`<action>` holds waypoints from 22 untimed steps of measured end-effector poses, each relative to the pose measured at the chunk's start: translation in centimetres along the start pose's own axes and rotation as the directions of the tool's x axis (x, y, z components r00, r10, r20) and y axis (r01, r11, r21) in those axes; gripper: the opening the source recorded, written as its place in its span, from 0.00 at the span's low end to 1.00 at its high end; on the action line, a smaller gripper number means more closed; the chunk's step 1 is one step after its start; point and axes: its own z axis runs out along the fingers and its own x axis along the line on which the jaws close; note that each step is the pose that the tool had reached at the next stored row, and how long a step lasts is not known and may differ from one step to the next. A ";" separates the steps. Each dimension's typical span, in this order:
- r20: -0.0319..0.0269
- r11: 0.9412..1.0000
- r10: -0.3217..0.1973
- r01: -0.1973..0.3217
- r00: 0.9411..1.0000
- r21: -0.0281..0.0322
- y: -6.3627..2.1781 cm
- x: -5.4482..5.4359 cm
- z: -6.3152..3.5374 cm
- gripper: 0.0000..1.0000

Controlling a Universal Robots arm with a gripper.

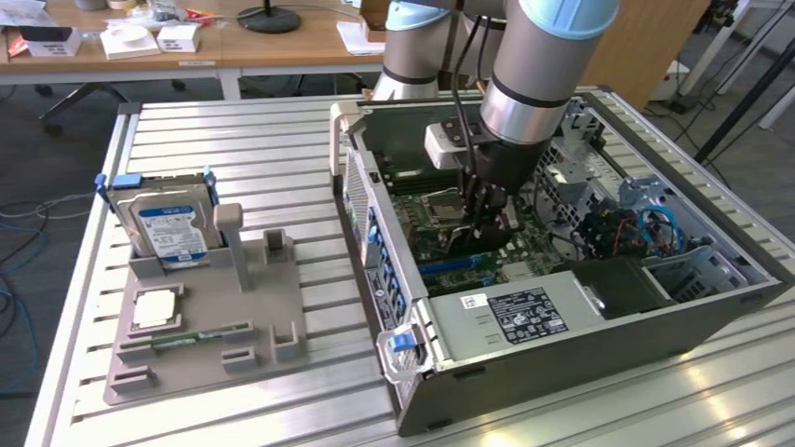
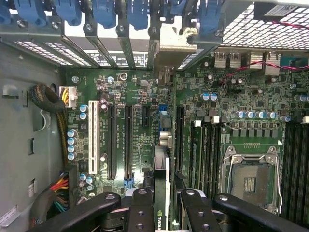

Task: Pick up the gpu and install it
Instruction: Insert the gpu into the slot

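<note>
gpu [image 2: 161,162] stands edge-on over the motherboard [image 2: 126,86], clamped inside the claw [image 2: 164,202].

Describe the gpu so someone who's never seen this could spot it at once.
Look inside the open computer case, over the green motherboard. The gripper holds the gpu there: a thin dark card seen edge-on, silvery bracket at its end, unlike the empty slots beside it.

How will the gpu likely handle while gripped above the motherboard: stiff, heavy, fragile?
The gpu looks like a thin rigid card, so it probably won't flex in the end effector. Held edge-on, it may pivot if pushed unevenly. Its thinness suggests it is light but fragile.
</note>
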 end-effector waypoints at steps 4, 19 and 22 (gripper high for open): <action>0.000 1.000 0.000 0.000 1.000 0.000 0.00 0.0 0.03 0.26; 0.000 1.000 -0.002 0.002 1.000 0.000 0.19 0.0 0.35 0.26; 0.000 1.000 -0.003 0.003 1.000 0.000 0.20 0.0 0.39 0.26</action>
